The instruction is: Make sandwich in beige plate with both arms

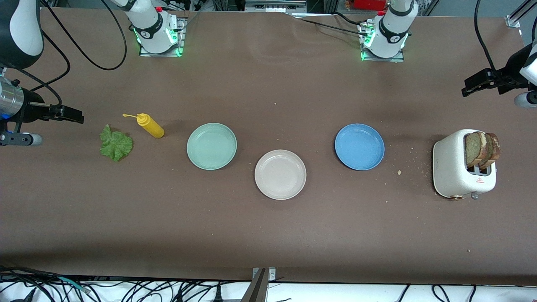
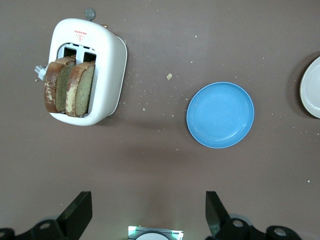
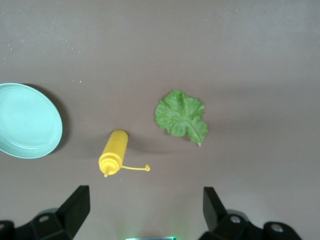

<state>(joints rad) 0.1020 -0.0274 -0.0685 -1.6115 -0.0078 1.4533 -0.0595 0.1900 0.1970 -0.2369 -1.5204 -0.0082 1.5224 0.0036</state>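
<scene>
Nothing of the sandwich is built yet, judging from the front view. The beige plate (image 1: 280, 174) lies bare in the middle of the table, between the mint-green plate (image 1: 212, 146) and the blue plate (image 1: 359, 147) and nearer to the camera than both. Two bread slices (image 1: 482, 149) stand upright in the white toaster (image 1: 463, 164) at the left arm's end of the table. The lettuce leaf (image 1: 116, 144) lies flat at the right arm's end, beside a yellow squeeze bottle (image 1: 150, 125) that stands upright. So all steps are left: both slices and the leaf must come to the beige plate. The left gripper (image 1: 476, 86) hangs over the table edge near the toaster, the right gripper (image 1: 69, 114) over the table edge near the leaf; both are well apart from the beige plate.

Left wrist view: the fingers (image 2: 77, 214) of the left gripper (image 2: 147, 215) stand wide, released and holding nothing. The bread slices (image 2: 69, 87) in the toaster (image 2: 107, 70) are apart from it, and the blue plate (image 2: 220, 115) too.

Right wrist view: the right gripper (image 3: 145, 212) is also released and empty. The lettuce leaf (image 3: 181, 118) and the bottle (image 3: 114, 151) are on the table apart from it, with the mint-green plate (image 3: 27, 121) beside them.
</scene>
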